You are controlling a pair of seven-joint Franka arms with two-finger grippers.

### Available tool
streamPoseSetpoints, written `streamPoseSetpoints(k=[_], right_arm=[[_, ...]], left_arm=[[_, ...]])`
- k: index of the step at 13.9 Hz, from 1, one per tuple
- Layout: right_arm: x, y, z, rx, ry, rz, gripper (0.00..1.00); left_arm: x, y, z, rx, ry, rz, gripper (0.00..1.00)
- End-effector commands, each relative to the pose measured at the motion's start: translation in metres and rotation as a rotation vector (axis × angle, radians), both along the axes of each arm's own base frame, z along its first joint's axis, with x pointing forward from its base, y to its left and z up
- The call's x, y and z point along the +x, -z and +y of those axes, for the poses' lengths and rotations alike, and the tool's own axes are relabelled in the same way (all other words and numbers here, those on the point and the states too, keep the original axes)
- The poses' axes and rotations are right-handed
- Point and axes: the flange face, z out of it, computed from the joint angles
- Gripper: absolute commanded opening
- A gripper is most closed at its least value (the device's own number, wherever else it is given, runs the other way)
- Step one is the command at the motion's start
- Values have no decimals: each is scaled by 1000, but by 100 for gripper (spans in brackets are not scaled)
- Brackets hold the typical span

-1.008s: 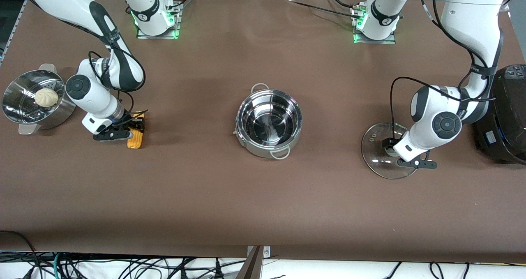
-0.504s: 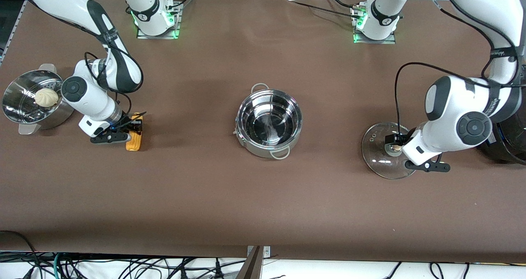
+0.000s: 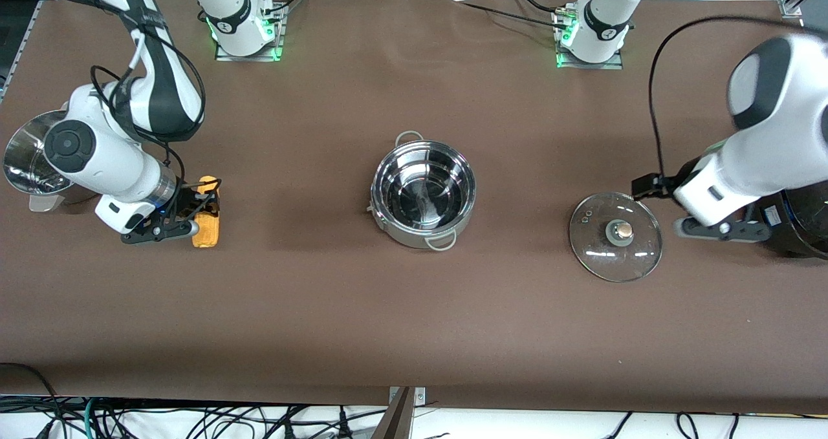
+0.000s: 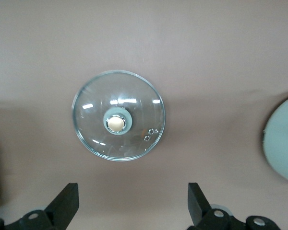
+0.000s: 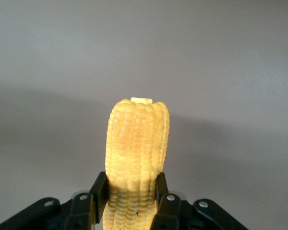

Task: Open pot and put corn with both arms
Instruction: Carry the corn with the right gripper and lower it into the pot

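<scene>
Brown worktop (image 3: 414, 310): right gripper (image 5: 129, 203) clamps the stiff, bumpy yellow corn cob (image 5: 136, 158) around its middle; left gripper (image 4: 132, 203) gapes wide above the glass lid (image 4: 118, 115).

Pot (image 3: 423, 193): shiny round shallow stainless steel, mid-table, upright, uncovered, inside bare. Two thin wire loop handles, one on the rim edge nearer the front camera, one on the farther edge.

Lid (image 3: 615, 236): clear glass disc, brass-coloured knob (image 4: 116, 123) facing up, flat on the table, well apart from the pot, toward the left arm's end, slightly nearer the front camera than the pot.

Corn (image 3: 207, 222): yellow-orange cob with rows of kernels, shorter than the pot's width, toward the right arm's end, well apart from the pot, clamped between two black fingers (image 5: 99, 190).
</scene>
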Motion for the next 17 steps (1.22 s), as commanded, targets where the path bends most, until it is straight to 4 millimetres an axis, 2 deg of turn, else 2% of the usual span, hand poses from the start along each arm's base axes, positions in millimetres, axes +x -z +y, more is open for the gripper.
streamPoseSetpoints(k=[1,3,6,7,8,11,13,14,17], right_arm=[[8,-28,47,30,27,10,45],[-1,-29,105,32,69,3,45],[-9,-39,192,53,89,-21,45],[-15,-33,221,54,111,-16,45],[-22,-28,252,61,136,-17,45],[-53,-8,356,81,209,-13,45],[-74,10,409,101,296,-17,45],[-85,22,430,114,330,-27,45],[-90,44,442,105,338,-51,45]], left_arm=[[-25,-61,12,-17,-26,-66,100],[-54,-73,26,-6,-43,-67,100],[-87,-72,19,-2,-29,-49,100],[-89,-71,16,-3,-18,-46,100],[-89,-69,21,-13,-27,-39,100],[-98,-70,11,-25,-11,-41,100],[-97,-71,10,-77,-22,-42,100],[-97,-71,9,-91,-25,-41,100],[-94,-68,11,-77,-25,-38,100]])
